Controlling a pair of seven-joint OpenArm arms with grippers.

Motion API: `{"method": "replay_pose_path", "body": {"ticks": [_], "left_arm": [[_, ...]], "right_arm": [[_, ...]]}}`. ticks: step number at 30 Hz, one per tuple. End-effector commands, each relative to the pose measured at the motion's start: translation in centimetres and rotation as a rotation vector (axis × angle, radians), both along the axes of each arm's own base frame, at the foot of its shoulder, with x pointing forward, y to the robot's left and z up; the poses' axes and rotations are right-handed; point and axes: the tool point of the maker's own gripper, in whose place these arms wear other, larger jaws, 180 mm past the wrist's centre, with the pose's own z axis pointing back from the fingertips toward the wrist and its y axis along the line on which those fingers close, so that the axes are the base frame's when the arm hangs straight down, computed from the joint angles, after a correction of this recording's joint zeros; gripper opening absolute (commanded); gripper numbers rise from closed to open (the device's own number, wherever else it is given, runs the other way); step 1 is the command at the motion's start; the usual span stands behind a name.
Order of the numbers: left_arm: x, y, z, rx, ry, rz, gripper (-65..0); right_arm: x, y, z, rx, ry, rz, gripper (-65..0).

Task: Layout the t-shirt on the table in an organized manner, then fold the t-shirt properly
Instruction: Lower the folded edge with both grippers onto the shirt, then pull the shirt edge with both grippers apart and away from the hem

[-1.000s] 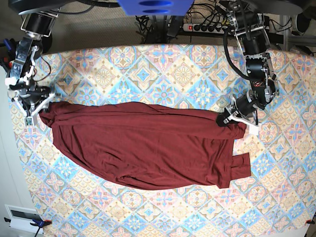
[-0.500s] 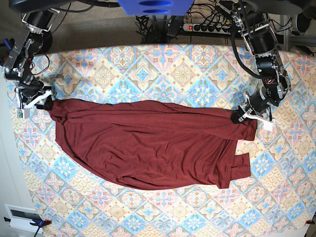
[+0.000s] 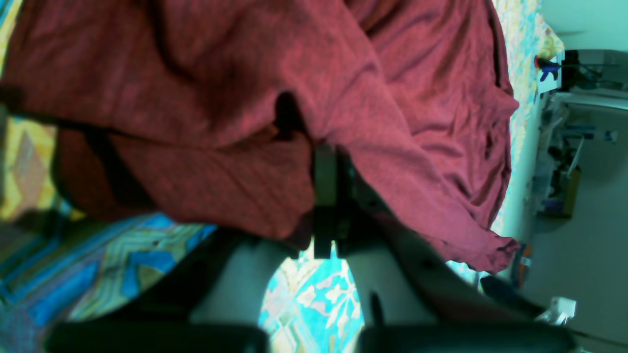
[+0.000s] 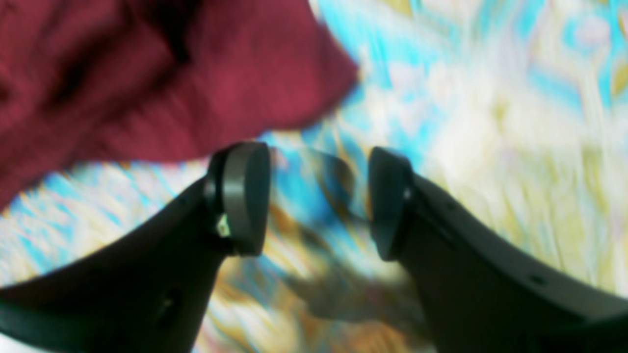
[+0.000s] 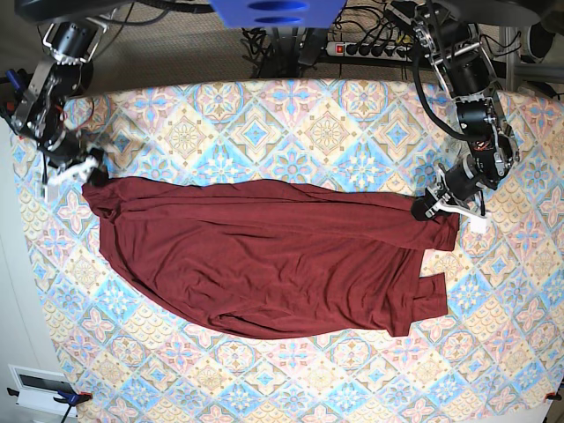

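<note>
Since a second ago the right gripper (image 4: 319, 201) has opened wider and moved lower near the corner of the dark maroon soft knit t-shirt (image 5: 264, 260); its black curved jaws stand apart over blurred cloth, apparently touching nothing. That garment lies spread lengthwise, creased, on the table (image 5: 291, 115) with its pastel blue, pink and cream diamond tile cloth. At the opposite end the left gripper (image 3: 326, 196) is clamped on a bunched fold of the knit.
</note>
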Motion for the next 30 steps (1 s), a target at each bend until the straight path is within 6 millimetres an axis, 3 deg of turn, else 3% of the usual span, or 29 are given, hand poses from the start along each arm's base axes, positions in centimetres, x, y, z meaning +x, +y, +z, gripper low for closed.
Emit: {"method": "replay_pose_path", "body": {"ticks": [1,14,25,27,30], "left_arm": [[1.1,0.7,1.6,0.01,-0.052,0.004,-65.0],[1.0,0.7,1.6,0.01,-0.05,0.004,-65.0],[1.0,0.6,1.5,0.007,-0.05,0.004,-65.0],[1.0,0.6,1.5,0.009,-0.05,0.004,-65.0],[1.0,0.8,1.6,0.012,-0.05,0.004,-65.0]], "right_arm": [[0.9,-0.8,1.5,-0.012,-0.051,0.0,-34.4],[2.4,-0.4,2.5,0.031,-0.099,-0.006,-34.3],[3.3,-0.4,0.0,0.12,-0.047,-0.052,-34.8],[3.4,0.3,-0.4,0.122,-0.033,-0.03,-37.0],[3.5,0.5,-0.5,0.121,-0.031,-0.023,-50.3]]}}
